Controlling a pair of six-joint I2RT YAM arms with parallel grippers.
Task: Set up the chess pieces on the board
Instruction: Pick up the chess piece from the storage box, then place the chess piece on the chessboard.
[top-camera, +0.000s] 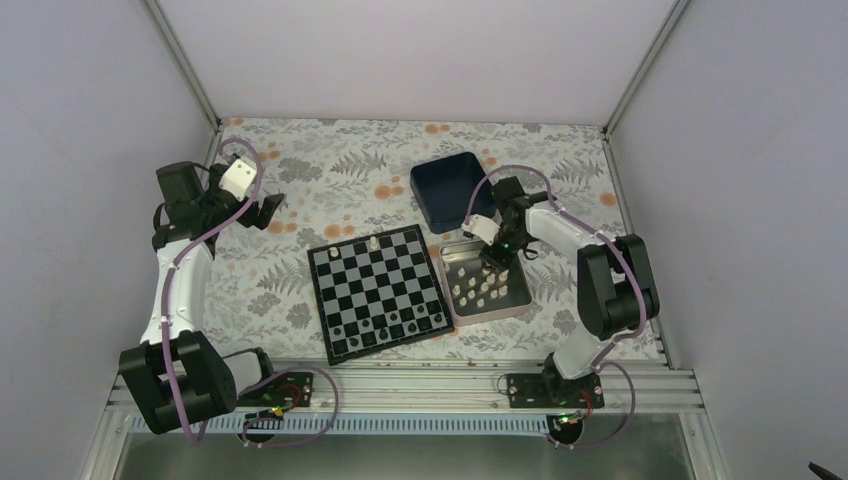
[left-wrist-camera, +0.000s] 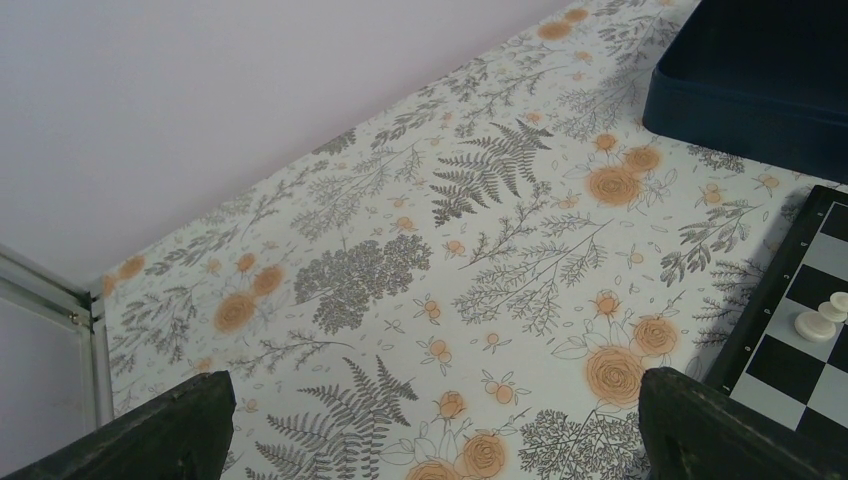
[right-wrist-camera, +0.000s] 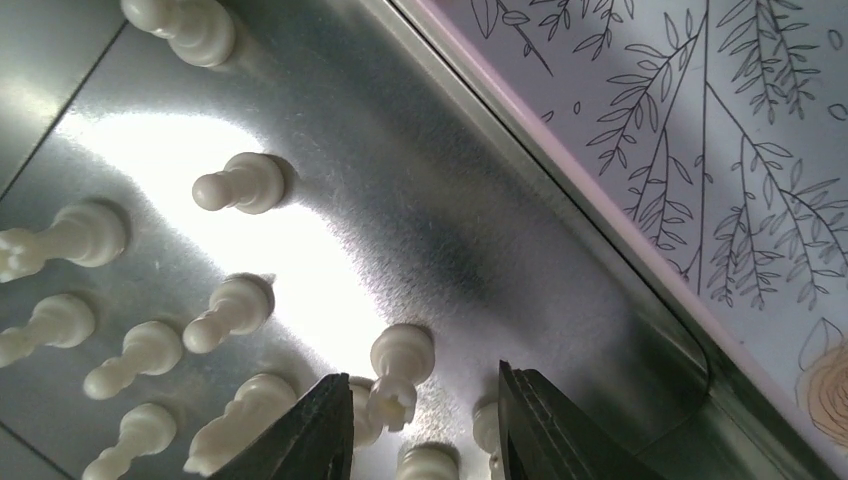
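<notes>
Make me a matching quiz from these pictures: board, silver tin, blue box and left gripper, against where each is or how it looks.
1 board
2 silver tin
3 blue box
4 left gripper

A open over the tablecloth
B many white pieces inside
C just beyond the tin
D checkered black and grey

Pairs: 1-D, 2-B, 3-C, 4-A

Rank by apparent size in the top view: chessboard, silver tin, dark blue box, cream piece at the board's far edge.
1. black-and-grey checkered chessboard
2. silver rectangular metal tin and dark blue square box, about alike
3. tiny cream-white chess piece
</notes>
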